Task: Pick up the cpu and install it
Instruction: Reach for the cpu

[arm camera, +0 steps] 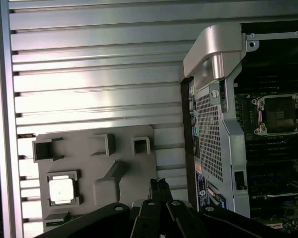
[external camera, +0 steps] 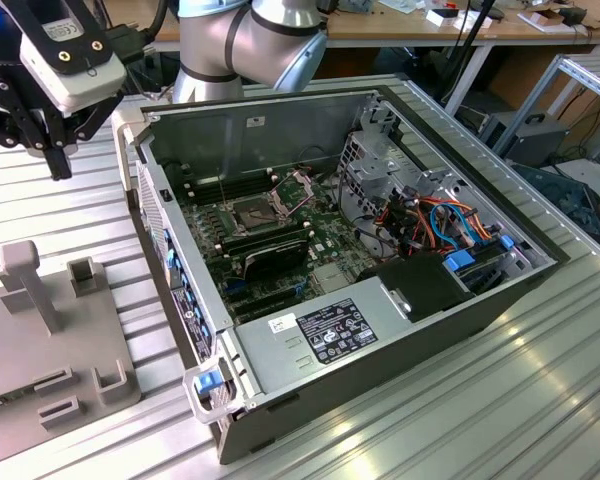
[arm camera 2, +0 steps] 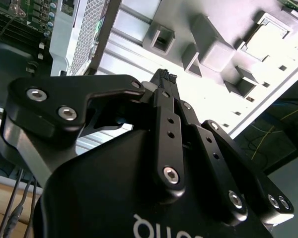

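The black two-finger gripper [arm camera: 159,184] hangs with its fingertips [arm camera 2: 162,79] pressed together and nothing between them (both wrist views show the tips meeting). Nearest beneath the fingers is the edge of a pale grey moulded fixture plate [arm camera: 92,181] with raised pockets. The cpu [arm camera: 62,190], a small flat square chip with a pale metallic face, sits in a square pocket of that plate, off to one side of the fingers and well apart from them. Nearer to the fingers than the cpu, on the ribbed aluminium table [external camera: 480,425], stands the open grey metal computer case [external camera: 270,125], its dark square socket [external camera: 251,212] uncovered, with the hinged frame raised.
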`<state>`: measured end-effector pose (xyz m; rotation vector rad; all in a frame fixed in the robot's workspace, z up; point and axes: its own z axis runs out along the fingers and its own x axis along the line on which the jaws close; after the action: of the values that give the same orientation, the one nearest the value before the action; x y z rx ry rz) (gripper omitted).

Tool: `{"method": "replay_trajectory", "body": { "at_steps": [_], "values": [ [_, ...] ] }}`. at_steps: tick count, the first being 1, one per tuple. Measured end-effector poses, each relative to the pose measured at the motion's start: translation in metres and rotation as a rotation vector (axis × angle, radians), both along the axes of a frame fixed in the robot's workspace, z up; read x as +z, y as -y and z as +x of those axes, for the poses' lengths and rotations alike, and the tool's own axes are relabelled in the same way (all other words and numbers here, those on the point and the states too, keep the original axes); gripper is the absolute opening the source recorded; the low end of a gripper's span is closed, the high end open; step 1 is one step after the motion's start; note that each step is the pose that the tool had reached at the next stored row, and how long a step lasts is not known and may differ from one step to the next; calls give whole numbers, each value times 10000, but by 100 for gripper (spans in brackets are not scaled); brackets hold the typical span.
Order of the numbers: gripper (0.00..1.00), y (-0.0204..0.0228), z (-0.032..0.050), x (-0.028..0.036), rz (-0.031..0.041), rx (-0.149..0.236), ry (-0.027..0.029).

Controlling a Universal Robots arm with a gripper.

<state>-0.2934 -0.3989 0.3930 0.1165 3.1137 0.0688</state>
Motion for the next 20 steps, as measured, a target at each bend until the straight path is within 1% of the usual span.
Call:
{"method": "replay_trajectory", "body": {
  "at_steps": [11, 20],
  "values": [
    [11, 0, -89, 0, 0, 0, 0],
    [11, 0, -136, 0, 0, 0, 0]
  ]
}}
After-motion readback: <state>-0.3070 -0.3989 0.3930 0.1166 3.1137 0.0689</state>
